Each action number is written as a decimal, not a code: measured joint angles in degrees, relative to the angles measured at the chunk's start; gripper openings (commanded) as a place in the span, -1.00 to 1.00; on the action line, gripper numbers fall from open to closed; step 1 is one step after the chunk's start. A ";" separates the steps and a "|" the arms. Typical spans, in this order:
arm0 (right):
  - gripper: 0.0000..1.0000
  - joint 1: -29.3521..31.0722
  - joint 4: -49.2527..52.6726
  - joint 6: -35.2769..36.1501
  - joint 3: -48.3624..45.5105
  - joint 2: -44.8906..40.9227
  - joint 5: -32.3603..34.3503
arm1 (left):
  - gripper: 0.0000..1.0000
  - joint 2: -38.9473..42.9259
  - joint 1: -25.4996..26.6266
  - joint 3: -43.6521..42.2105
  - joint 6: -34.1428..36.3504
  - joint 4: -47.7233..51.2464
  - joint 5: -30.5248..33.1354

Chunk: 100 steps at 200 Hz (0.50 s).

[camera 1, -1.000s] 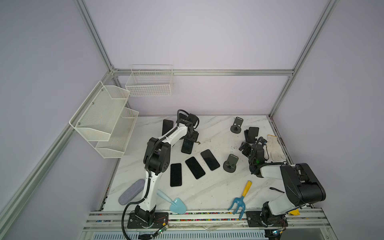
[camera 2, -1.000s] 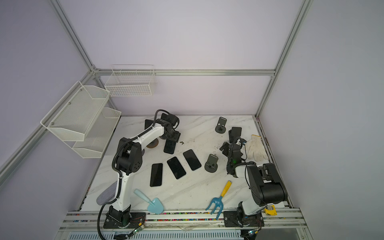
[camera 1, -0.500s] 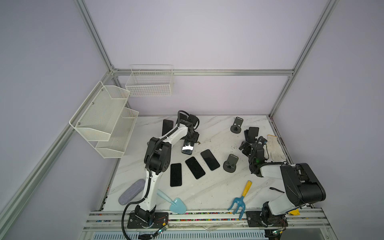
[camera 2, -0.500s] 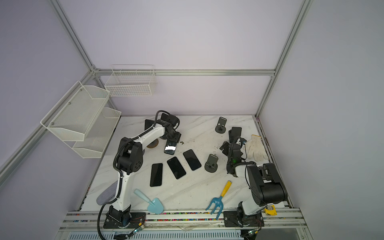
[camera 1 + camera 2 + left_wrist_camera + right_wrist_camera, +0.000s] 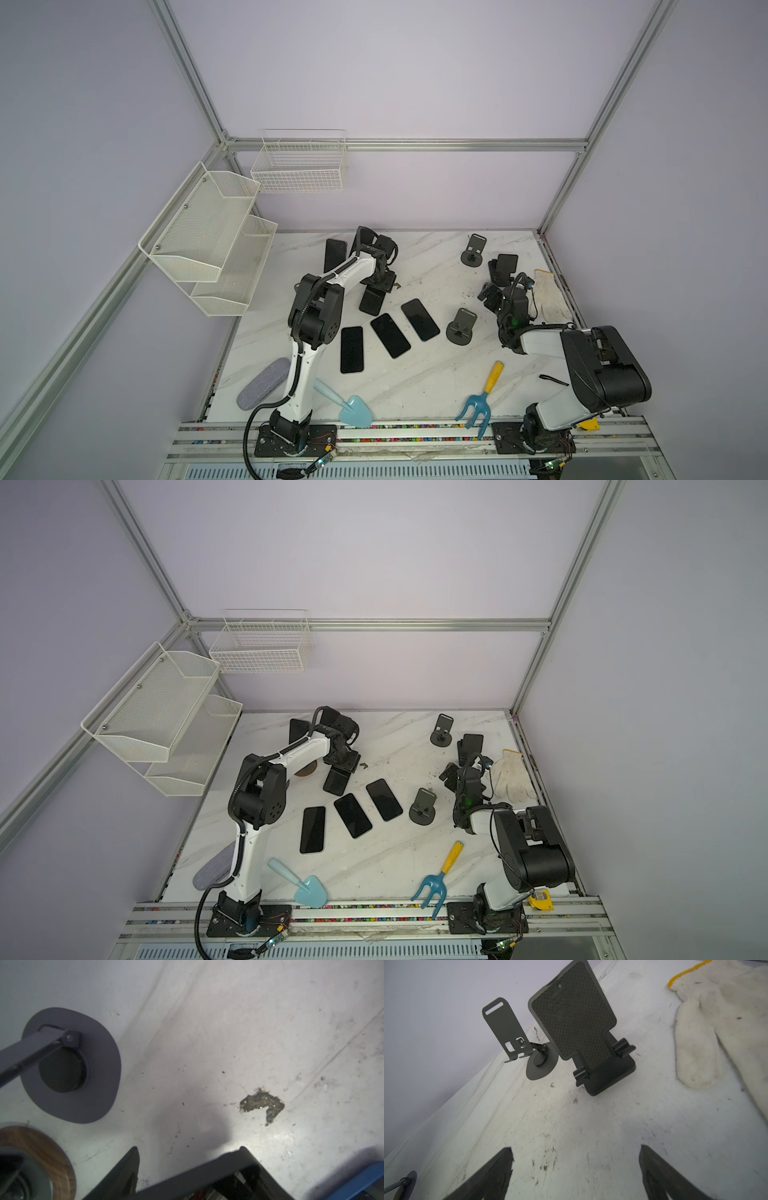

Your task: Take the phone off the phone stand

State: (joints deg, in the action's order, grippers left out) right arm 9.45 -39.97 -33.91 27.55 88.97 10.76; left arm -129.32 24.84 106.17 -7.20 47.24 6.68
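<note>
Two grippers are over the marble table. The left gripper is clamped on a black phone, seen in both top views hanging tilted just beneath its fingers. Whether the phone's lower end touches the marble cannot be told. The phone is off the grey phone stand, whose oval base sits near this gripper and apart from it. A wood-rimmed round base sits just beside that stand. A row of three flat phones lies on the table near the gripped phone, on the side toward the arm's base.

The right gripper hangs low over bare marble with its jaws wide apart. Ahead of it stands a black stand with a dimpled pad. A grey metal stand is just beyond that, and a white work glove lies off to one side. A small grey stand sits between this gripper and the row of phones.
</note>
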 measured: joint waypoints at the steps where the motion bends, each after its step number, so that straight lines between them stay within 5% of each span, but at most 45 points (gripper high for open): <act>1: 0.92 0.00 0.00 0.02 0.00 0.00 0.00 | 0.28 0.00 0.00 0.00 0.00 0.00 0.02; 100: 0.92 0.24 0.15 0.02 0.15 0.37 0.04 | 0.31 -0.24 -0.09 0.00 -0.02 0.48 0.17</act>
State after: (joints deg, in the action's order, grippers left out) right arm 9.69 -39.81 -33.89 27.70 89.34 10.81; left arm -129.56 24.75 106.17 -7.22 47.72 6.85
